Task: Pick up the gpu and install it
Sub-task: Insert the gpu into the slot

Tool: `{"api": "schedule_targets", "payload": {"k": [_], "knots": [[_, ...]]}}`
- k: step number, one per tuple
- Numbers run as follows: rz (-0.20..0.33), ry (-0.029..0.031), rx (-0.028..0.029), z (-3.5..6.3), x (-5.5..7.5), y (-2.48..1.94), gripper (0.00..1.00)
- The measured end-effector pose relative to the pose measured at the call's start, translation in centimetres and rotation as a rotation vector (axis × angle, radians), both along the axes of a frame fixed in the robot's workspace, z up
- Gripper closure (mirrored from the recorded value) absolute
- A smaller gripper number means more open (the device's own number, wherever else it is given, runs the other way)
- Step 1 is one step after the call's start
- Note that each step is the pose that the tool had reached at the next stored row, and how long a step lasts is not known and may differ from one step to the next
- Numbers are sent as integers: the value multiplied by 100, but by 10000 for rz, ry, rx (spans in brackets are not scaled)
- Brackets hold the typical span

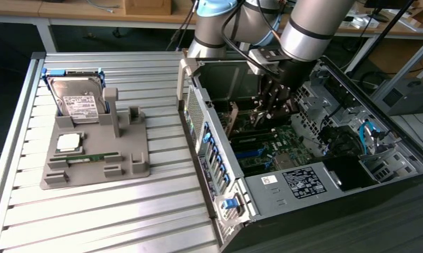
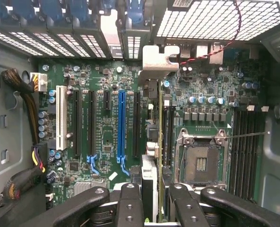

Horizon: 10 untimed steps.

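Observation:
The gpu (image 2: pixel 152 118) is seen edge-on in the wrist view, a thin dark card running away from my fingers. Its silver bracket (image 2: pixel 154 61) reaches the case's rear slot openings. My gripper (image 2: pixel 154 201) is shut on the card, with one black finger (image 2: pixel 129 203) on each side of it. The card hangs just above the green motherboard (image 2: pixel 102 80), between the blue slot (image 2: pixel 121 123) and the CPU socket (image 2: pixel 201 158). Whether its edge sits in a slot I cannot tell. In the exterior view my gripper (image 1: pixel 271 113) is reaching down inside the open computer case (image 1: pixel 282 179).
A grey fixture (image 1: pixel 130 168) on the slatted metal table (image 1: pixel 112 211) holds a hard drive (image 1: pixel 78 100), a CPU chip (image 1: pixel 69 141) and a green RAM stick (image 1: pixel 85 157). Inside the case are a white slot (image 2: pixel 61 118), cable bundles (image 2: pixel 21 179) and RAM slots (image 2: pixel 246 151).

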State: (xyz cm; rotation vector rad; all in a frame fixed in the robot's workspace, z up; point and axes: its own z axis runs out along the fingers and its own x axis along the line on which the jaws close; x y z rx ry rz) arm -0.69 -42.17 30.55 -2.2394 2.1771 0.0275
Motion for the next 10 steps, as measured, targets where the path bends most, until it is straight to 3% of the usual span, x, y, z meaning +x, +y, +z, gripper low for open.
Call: {"api": "schedule_targets", "payload": {"k": [10], "knots": [[1,0,1,-6,-24,0,73]]}}
